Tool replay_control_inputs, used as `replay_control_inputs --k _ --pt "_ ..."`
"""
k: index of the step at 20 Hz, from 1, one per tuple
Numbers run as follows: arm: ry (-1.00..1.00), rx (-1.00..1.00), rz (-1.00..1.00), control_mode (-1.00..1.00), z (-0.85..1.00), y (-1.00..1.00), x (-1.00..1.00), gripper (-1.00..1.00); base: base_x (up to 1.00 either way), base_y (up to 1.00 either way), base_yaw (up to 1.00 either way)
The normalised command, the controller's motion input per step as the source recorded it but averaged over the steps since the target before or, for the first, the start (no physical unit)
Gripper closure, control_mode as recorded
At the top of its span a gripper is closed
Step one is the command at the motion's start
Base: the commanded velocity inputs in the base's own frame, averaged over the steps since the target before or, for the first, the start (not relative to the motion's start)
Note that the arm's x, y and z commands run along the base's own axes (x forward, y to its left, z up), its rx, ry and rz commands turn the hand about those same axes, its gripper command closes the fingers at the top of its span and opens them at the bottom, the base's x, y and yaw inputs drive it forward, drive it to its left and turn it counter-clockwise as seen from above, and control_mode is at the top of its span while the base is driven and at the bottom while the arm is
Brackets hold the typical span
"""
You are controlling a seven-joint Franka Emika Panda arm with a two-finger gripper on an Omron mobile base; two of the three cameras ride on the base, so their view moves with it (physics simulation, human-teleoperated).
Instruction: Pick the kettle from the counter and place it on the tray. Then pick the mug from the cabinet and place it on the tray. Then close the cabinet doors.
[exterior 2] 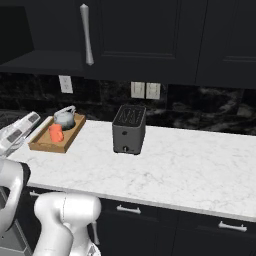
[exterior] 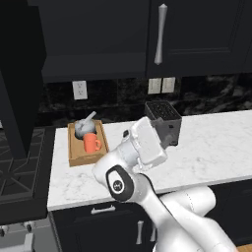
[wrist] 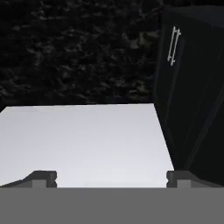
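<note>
The wooden tray [exterior: 75,156] [exterior 2: 41,145] lies at the left end of the marble counter [exterior: 211,147] [exterior 2: 190,170]. The grey kettle [exterior: 83,127] [exterior 2: 65,118] stands at the tray's back and the orange-red mug [exterior: 91,143] [exterior 2: 56,133] in front of it. On the cabinet [exterior: 93,39], the right door [exterior: 197,34] [exterior 2: 135,35] is shut. The left door [exterior: 19,78] stands swung out. My white hand [exterior: 146,141] [exterior 2: 17,131] hovers over the counter right of the tray. My gripper [wrist: 111,179] is open with nothing between its fingertips [wrist: 41,178].
A boxy dark toaster [exterior: 165,122] [exterior 2: 129,129] stands mid-counter, just behind my hand. A black stove [exterior: 19,167] adjoins the counter's left end. The hand view has bare white counter [wrist: 83,140], dark backsplash and a dark panel with a silver handle [wrist: 173,46] at right.
</note>
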Motion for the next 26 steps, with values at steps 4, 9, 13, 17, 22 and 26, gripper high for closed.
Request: replay_control_inputs --k 4,9,13,17,22,26 --pt "0.15 -0.24 -0.26 -1.00 0.00 0.70 -0.35 -1.00 0.00 0.00 0.00" --pt "0.15 -0.22 -0.10 -1.00 -0.08 0.63 -0.28 -1.00 0.00 0.00 0.00" --pt "0.01 -0.18 0.00 -1.00 -0.11 0.54 -0.37 -1.00 0.00 0.00 0.00" --pt "0.02 -0.14 0.00 -1.00 0.01 0.66 -0.20 -1.00 0.00 0.00 0.00" --pt "0.11 -0.11 -0.03 -1.00 0.03 0.71 -0.01 -1.00 0.00 0.00 0.00" --pt "0.11 -0.03 0.00 -1.00 0.00 0.59 0.03 -1.00 0.00 0.00 0.00"
